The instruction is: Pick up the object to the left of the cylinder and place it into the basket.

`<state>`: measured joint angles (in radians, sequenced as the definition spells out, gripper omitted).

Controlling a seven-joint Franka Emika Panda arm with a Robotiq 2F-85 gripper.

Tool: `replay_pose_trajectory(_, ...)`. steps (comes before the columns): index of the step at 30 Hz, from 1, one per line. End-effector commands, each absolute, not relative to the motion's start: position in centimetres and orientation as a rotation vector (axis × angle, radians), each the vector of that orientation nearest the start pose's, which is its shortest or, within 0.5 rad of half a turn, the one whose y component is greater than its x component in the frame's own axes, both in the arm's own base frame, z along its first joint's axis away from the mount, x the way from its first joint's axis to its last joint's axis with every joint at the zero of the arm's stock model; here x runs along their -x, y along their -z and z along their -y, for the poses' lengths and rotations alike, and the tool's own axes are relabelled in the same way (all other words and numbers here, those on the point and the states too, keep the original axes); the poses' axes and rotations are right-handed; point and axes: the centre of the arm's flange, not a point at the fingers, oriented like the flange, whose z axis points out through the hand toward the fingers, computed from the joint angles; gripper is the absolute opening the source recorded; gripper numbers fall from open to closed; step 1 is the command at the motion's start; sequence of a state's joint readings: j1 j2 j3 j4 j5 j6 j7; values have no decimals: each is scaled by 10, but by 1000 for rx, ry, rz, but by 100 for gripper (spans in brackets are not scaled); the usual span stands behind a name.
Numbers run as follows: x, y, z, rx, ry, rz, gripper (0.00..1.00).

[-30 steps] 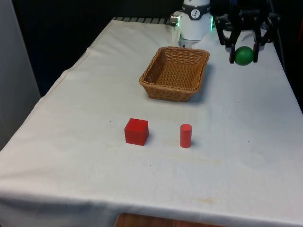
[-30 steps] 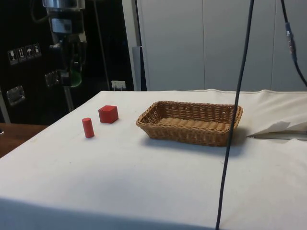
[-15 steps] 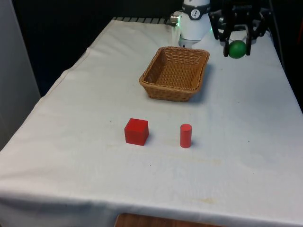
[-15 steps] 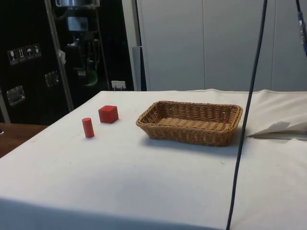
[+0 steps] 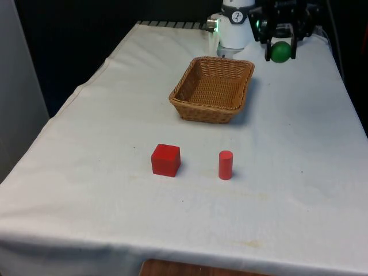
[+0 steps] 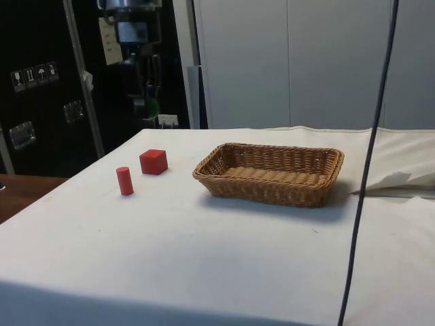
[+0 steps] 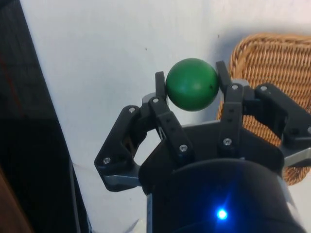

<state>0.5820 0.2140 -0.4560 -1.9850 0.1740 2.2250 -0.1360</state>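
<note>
So the gripper (image 5: pixel 280 47) is clamped on a green ball (image 5: pixel 280 52), one finger pressing on each side of it, and the whole thing hangs in the air well above the cloth. In the wrist view the ball (image 7: pixel 191 84) sits right out at the fingertips (image 7: pixel 160 83), not deep in the palm, so it's a pinch across the widest part (makes sense for something round, anywhere else and it'd squirt out). It's a plain, smooth, solid green sphere, slightly matte, with no markings I can make out.

The wicker basket (image 5: pixel 213 89) is below the gripper and off toward the front view's left, near but not underneath it yet, so my guess is this is the carry leg, with the release not yet due. Carried that high, the ball should clear the basket rim with room to spare.

Odd bit: the red cube (image 5: pixel 165 159) and the red cylinder (image 5: pixel 225 165) sit on the cloth well apart from the gripper, out past the basket, with the cube on the cylinder's left in the front view.
</note>
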Motion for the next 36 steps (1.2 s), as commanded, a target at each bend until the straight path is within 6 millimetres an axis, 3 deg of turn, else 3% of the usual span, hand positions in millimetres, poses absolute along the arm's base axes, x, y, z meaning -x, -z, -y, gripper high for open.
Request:
replay_pose_trajectory(1,-584,-373,-88,3084,92,272,0)
replay_pose_trajectory(21,-540,-354,-65,3048,10,350,0)
replay_pose_trajectory(36,-499,-335,-33,3024,-34,394,0)
